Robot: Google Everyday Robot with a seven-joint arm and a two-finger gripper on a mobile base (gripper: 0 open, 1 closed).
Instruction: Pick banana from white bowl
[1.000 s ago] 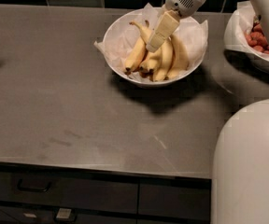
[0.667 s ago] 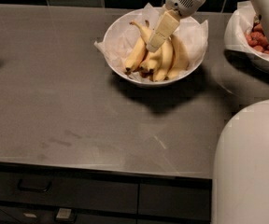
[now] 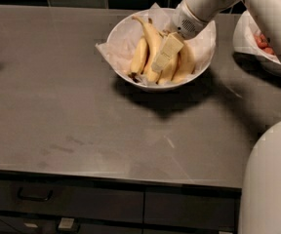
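In the upper middle of the frame, our pincer (image 3: 166, 55) is down among yellow bananas in the white bowl (image 3: 155, 86) on the desk (image 3: 82, 111), beside one long, curved banana (image 3: 152, 38). We cannot tell if it grips.

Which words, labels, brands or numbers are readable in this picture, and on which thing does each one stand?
None: there is no readable text on the white bowl, the bananas, the gripper down among them, the second bowl holding red fruit, the counter or the drawer fronts.

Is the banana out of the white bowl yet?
No, it is in the bowl. The banana lies among other bananas on the paper inside the white bowl; the hand sits low over them.
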